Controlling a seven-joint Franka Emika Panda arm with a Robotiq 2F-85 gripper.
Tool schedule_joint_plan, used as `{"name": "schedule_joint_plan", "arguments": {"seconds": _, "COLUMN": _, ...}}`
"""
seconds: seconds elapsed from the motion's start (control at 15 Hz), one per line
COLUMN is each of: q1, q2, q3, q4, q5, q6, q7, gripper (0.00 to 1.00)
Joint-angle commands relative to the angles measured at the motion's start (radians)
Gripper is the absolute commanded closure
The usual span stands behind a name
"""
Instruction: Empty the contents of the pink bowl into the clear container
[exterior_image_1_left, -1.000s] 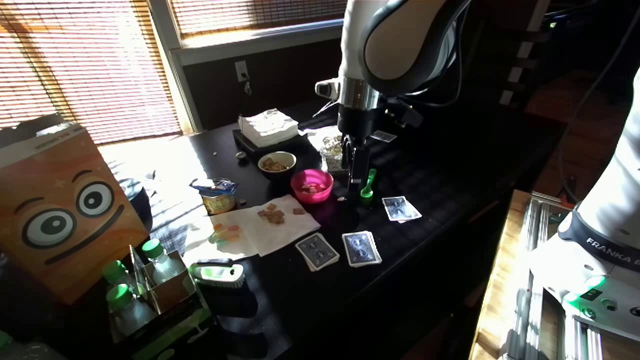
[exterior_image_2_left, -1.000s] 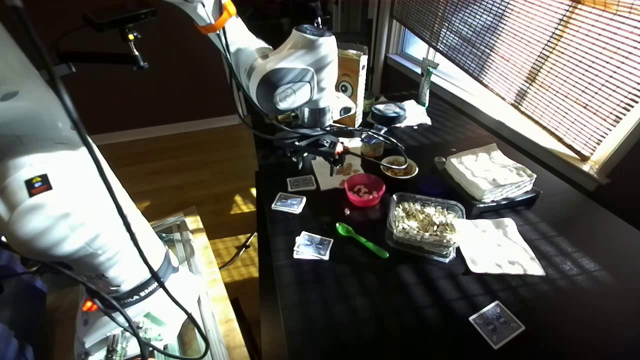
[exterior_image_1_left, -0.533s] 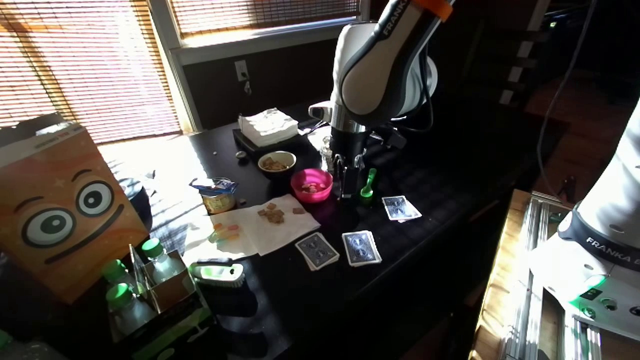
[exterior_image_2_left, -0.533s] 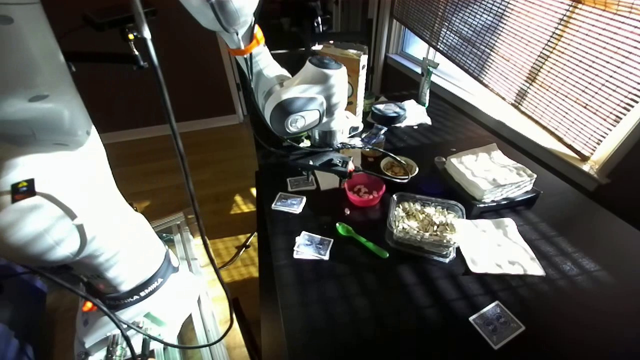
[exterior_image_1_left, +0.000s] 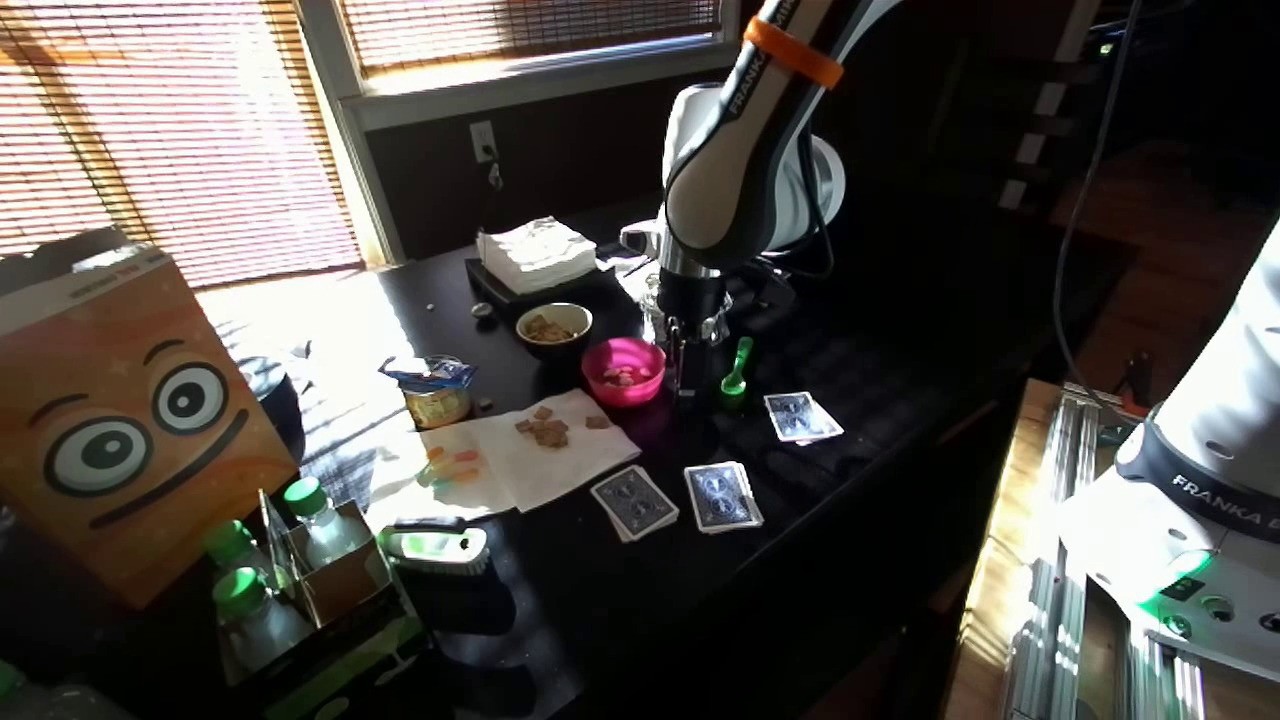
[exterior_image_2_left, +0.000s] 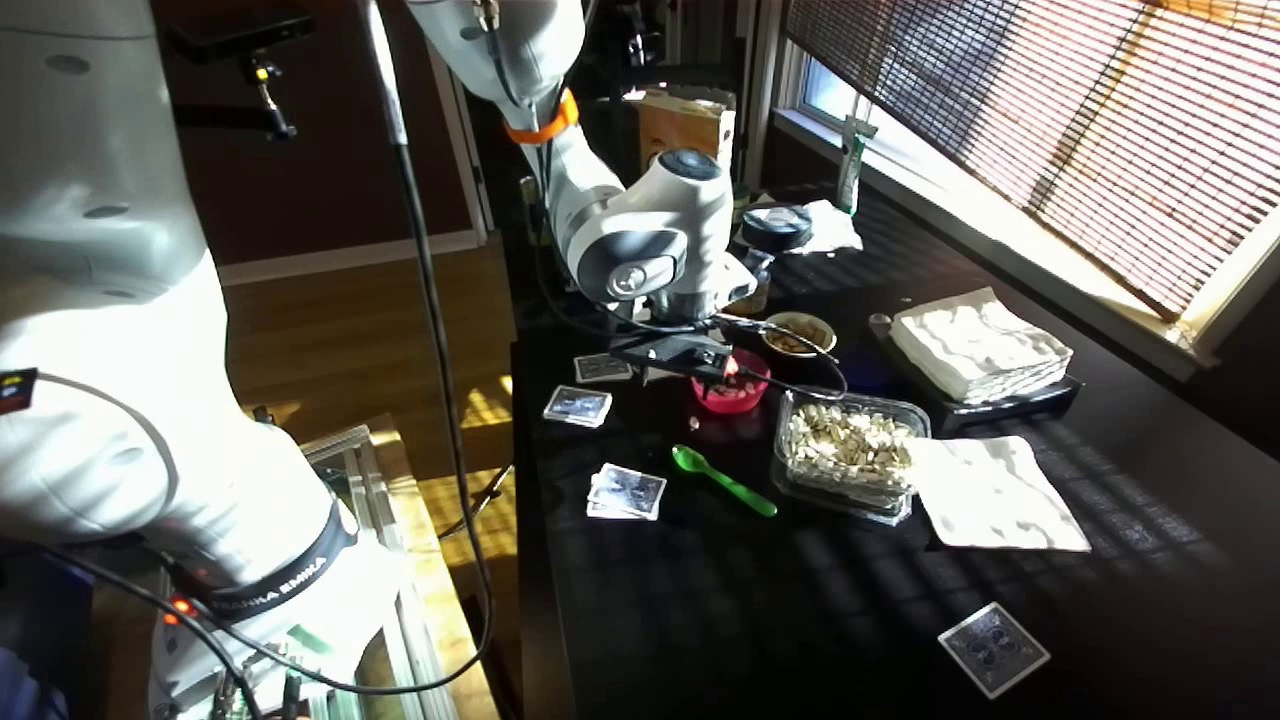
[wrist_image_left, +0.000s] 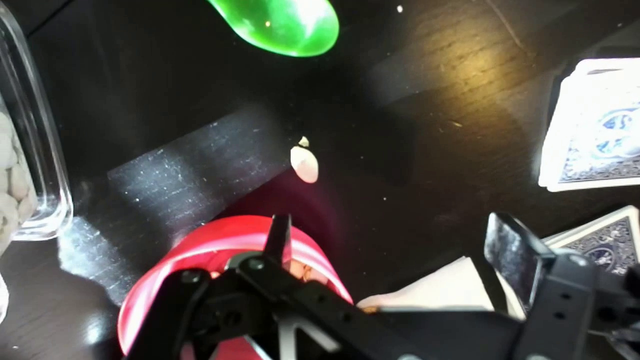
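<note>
The pink bowl stands upright on the dark table with small pale pieces inside. In an exterior view the arm partly covers the bowl. My gripper is open, its fingers wide apart with nothing held. In the wrist view one finger overlaps the bowl's rim; whether they touch I cannot tell. The opposite finger is off to the side, over table and cards. Full of pale flat pieces, the clear container sits near the bowl; its edge shows at the wrist view's left.
A green spoon and one loose pale piece lie close by. Playing-card stacks are toward the table edge. A pale bowl of brown pieces, a napkin with brown squares and a napkin stack surround the bowl.
The arm has come down and shifted toward the pink bowl, bringing the gripper low beside it. The bowl, container and spoon have stayed where they were.
</note>
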Motion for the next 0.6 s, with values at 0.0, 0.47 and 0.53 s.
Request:
{"name": "schedule_joint_plan", "arguments": {"seconds": 0.0, "q1": -0.049, "q2": 0.067, "q3": 0.029, "q4": 0.06, "q5": -0.045, "q6": -0.001, "q7": 0.017, "gripper": 0.0}}
{"name": "schedule_joint_plan", "arguments": {"seconds": 0.47, "q1": -0.08, "q2": 0.105, "q3": 0.041, "q4": 0.094, "q5": -0.088, "q6": -0.009, "q7": 0.048, "gripper": 0.0}}
{"name": "schedule_joint_plan", "arguments": {"seconds": 0.53, "q1": -0.081, "q2": 0.1, "q3": 0.041, "q4": 0.09, "q5": -0.094, "q6": -0.009, "q7": 0.052, "gripper": 0.0}}
